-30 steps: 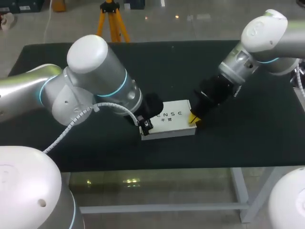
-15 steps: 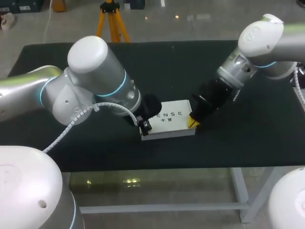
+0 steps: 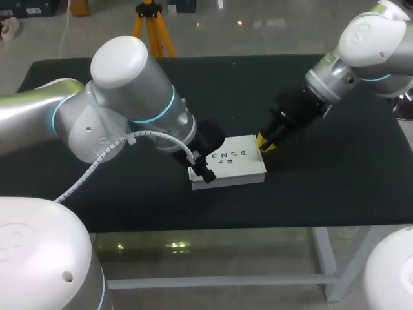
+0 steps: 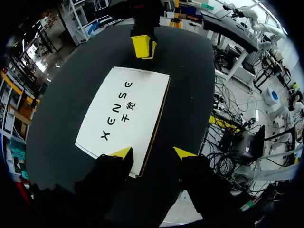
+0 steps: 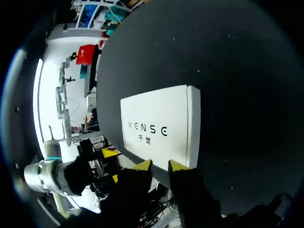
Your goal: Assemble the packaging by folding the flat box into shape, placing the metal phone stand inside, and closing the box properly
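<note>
Straddling the box's (image 3: 233,163) left corner, the left claw (image 4: 153,153) stands with its fingers apart, one tip over the lid and one just off the long side, lifting away from that end. The white box lies flat and closed on the table (image 3: 310,194), between both claws. The right claw (image 3: 266,143), tips slightly apart around nothing, sits just beside the far right corner, probably to press the end shut.

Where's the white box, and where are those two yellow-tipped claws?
white box (image 3: 229,165), head view, middle of its printed top face.
left gripper (image 4: 153,153), left wrist view, midway between its yellow tips.
right gripper (image 5: 160,166), right wrist view, midway between its yellow tips.
</note>
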Tool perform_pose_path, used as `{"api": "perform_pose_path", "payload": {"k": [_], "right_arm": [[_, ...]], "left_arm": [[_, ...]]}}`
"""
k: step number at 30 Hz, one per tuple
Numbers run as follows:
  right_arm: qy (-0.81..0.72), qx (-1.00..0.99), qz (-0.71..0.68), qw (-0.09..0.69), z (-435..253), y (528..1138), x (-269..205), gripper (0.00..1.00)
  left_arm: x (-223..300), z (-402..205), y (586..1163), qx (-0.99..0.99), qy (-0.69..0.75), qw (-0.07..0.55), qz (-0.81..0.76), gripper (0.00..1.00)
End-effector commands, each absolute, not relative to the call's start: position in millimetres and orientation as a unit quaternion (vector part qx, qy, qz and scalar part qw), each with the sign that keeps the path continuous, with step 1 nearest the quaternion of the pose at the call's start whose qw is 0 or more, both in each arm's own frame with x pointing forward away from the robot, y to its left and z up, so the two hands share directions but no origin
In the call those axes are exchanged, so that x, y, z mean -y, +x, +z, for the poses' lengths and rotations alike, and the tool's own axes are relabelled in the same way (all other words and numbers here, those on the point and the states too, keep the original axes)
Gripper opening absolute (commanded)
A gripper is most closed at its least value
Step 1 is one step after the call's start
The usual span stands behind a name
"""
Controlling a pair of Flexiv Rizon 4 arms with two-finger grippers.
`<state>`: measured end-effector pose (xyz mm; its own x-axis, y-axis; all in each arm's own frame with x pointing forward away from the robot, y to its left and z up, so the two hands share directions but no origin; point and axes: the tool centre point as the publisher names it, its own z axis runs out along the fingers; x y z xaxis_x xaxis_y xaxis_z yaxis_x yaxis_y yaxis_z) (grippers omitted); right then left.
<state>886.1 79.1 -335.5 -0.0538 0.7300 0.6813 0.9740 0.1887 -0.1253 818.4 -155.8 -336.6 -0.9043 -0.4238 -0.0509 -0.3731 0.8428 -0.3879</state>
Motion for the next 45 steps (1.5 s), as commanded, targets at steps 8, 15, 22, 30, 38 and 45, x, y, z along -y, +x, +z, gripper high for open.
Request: {"api": "perform_pose_path", "payload": {"k": [8, 15, 22, 30, 38, 45], "right_arm": [[-0.579, 0.730, -0.307, 0.195, -285, 903, -37, 1.00], [-0.571, 0.742, -0.300, 0.184, -278, 903, -33, 1.00], [-0.571, 0.742, -0.300, 0.184, -278, 903, -33, 1.00], [-0.484, 0.779, -0.384, 0.112, -281, 916, -5, 1.00], [-0.418, 0.804, -0.422, 0.039, -279, 930, 21, 1.00], [-0.348, 0.843, -0.411, -0.008, -284, 943, 32, 1.00]], "left_arm": [[168, -316, 790, -0.926, -0.341, 0.055, -0.155, 1.00], [168, -316, 790, -0.926, -0.341, 0.055, -0.155, 1.00], [172, -317, 789, -0.916, -0.367, 0.055, -0.150, 1.00], [191, -325, 771, -0.872, -0.468, 0.067, -0.130, 1.00], [217, -338, 753, -0.837, -0.534, 0.056, -0.101, 1.00], [234, -353, 749, -0.811, -0.577, 0.049, -0.084, 1.00]]}}
